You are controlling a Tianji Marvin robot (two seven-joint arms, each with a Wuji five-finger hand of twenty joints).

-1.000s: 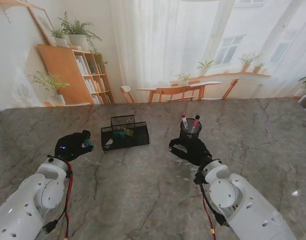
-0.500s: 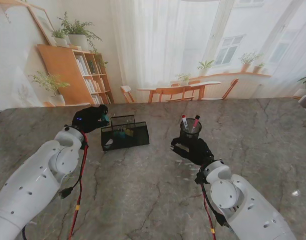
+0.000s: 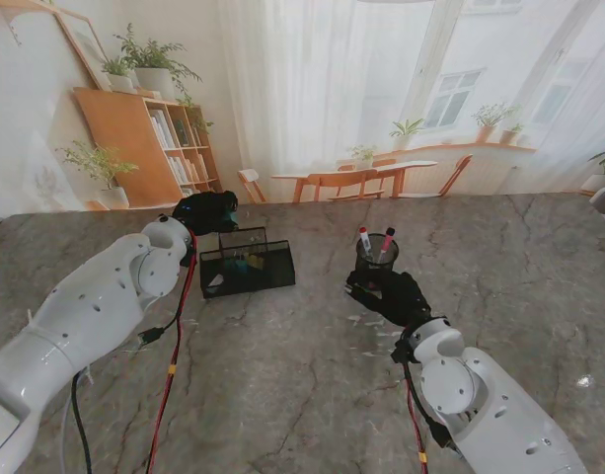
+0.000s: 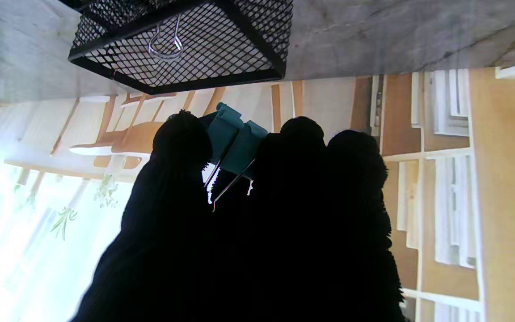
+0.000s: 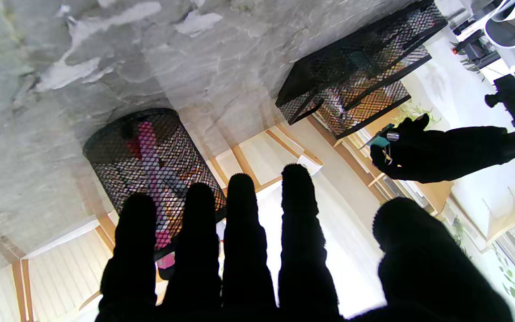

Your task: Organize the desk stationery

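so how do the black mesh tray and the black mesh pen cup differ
The black mesh tray is low, rectangular and split into compartments; the black mesh pen cup is tall, round and undivided. The tray holds small items, including a wire clip handle; the cup holds upright markers with red and pink caps. The tray sits toward my left, the cup toward my right. Both are black wire mesh standing on the marble table.

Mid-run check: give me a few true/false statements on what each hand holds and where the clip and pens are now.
1. The left hand holds a teal binder clip. True.
2. The right hand grips a pen. False: its fingers are spread and hold nothing.
3. The pens stand in the round mesh cup. True.
4. The held clip already lies in the mesh tray. False: it is in the hand, off the tray.
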